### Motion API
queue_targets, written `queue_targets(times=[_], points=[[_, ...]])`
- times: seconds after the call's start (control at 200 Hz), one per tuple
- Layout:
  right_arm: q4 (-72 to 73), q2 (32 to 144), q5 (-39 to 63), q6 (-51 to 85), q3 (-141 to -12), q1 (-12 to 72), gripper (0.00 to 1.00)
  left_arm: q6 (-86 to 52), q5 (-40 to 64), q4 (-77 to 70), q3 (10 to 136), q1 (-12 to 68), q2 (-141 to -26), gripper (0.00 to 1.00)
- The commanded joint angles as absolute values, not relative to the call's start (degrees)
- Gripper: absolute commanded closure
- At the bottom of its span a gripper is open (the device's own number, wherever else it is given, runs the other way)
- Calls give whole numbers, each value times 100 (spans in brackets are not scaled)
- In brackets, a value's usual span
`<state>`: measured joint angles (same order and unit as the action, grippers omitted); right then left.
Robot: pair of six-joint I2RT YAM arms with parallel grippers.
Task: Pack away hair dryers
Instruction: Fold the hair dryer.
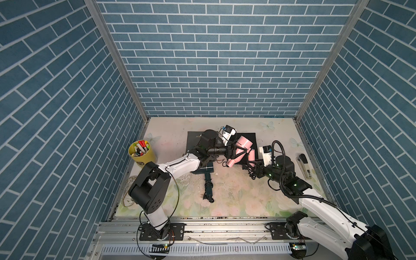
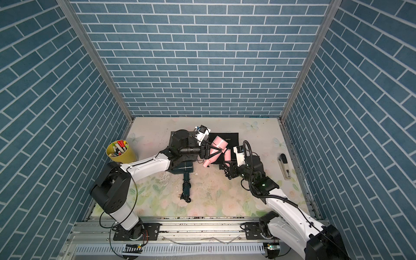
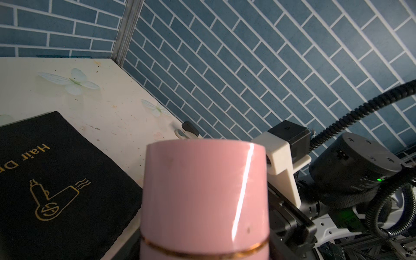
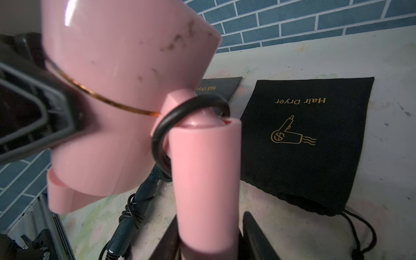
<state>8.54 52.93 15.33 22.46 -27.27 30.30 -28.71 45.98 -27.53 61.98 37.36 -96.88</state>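
Observation:
The pale pink hair dryer hangs above the black pouch. My left gripper is shut on its barrel, reaching in from the left. My right gripper comes from the right and is shut on the pink handle, one finger on each side. A black cord loops round the handle's top. The dark teal hair dryer lies on the table, its cord wound round the handle, partly under my left arm.
A grey pouch lies flat left of the black one, mostly under my left arm. A yellow cup of markers stands at the left wall. A stapler lies by the right wall. Brick-patterned walls enclose three sides.

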Motion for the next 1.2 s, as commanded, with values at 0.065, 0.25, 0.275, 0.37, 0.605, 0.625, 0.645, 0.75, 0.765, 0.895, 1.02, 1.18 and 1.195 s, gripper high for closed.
queue_targets(times=[0.065, 0.25, 0.275, 0.37, 0.605, 0.625, 0.645, 0.75, 0.765, 0.895, 1.02, 1.18, 1.195], points=[[1714, 5479, 2140, 2947, -2554, 3067, 73, -3228, 4679, -3973, 6215, 3771, -9527, 93], [2449, 5616, 2304, 3281, -2586, 3149, 80, -3585, 4486, -4761, 6108, 3938, -9733, 95], [2526, 5626, 2288, 3295, -2614, 3185, 80, -3599, 4460, -4833, 6100, 3984, -9767, 95], [2686, 5709, 2234, 3313, -2777, 3403, 82, -3671, 4302, -5082, 6078, 4109, -9908, 95], [3434, 5988, 2153, 3561, -2931, 3734, 87, -3936, 4019, -5759, 5950, 4284, -10160, 96], [3476, 6001, 2162, 3575, -2946, 3750, 88, -3937, 4005, -5772, 5952, 4301, -10163, 96], [3501, 6009, 2153, 3586, -2967, 3768, 88, -3931, 3993, -5773, 5943, 4317, -10177, 96], [3689, 6071, 2145, 3653, -3068, 3840, 90, -3905, 3909, -5794, 5912, 4457, -10223, 97], [3726, 6083, 2145, 3668, -3086, 3852, 90, -3903, 3889, -5800, 5900, 4483, -10237, 97], [3995, 6111, 2109, 3779, -3191, 3935, 90, -3886, 3733, -5948, 5828, 4626, -10339, 97], [3944, 6129, 2109, 3758, -3262, 3982, 90, -3984, 3690, -6102, 5797, 4684, -10473, 97], [3324, 6042, 1923, 3520, -3175, 3981, 86, -4133, 3696, -6306, 5691, 4613, -10490, 97], [3184, 6012, 1878, 3471, -3161, 3981, 85, -4153, 3700, -6303, 5687, 4593, -10479, 97]])
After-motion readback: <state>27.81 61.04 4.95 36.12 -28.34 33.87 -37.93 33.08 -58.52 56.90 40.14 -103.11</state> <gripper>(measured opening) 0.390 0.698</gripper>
